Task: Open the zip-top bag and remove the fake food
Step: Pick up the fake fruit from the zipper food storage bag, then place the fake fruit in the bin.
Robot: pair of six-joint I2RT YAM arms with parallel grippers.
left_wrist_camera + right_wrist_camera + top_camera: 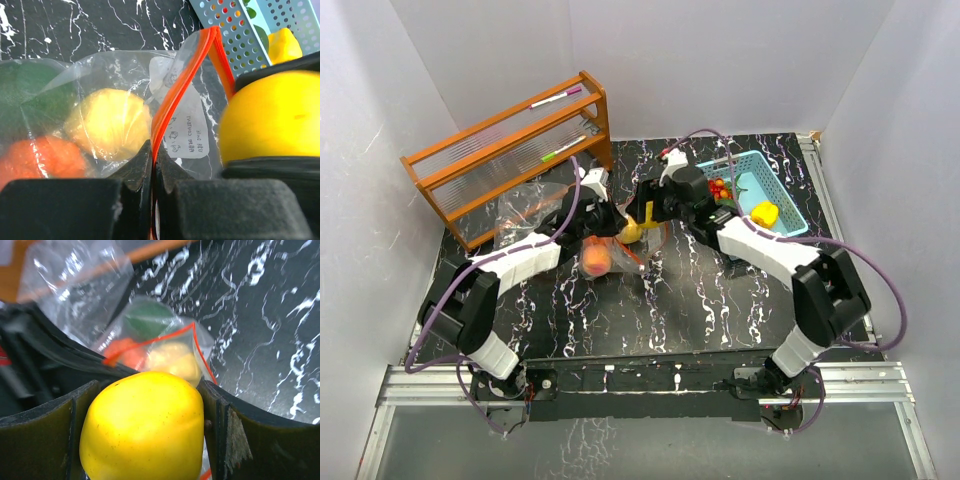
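Observation:
The clear zip-top bag (612,250) with an orange zip lies at the table's middle. My left gripper (603,218) is shut on its orange zip edge (165,117). Inside the bag I see a pale yellow fruit (107,122), an orange fruit (40,160) and a green one (30,87). My right gripper (642,222) is shut on a glossy yellow fruit (145,427), held just above the bag's open mouth (150,342). That yellow fruit also shows in the left wrist view (272,117) and in the top view (633,231).
A light blue perforated basket (760,190) at the right holds a yellow piece (764,212) and red and green pieces (720,188). A wooden rack (510,150) with marker pens stands at the back left, with a crumpled clear bag (515,215) in front of it.

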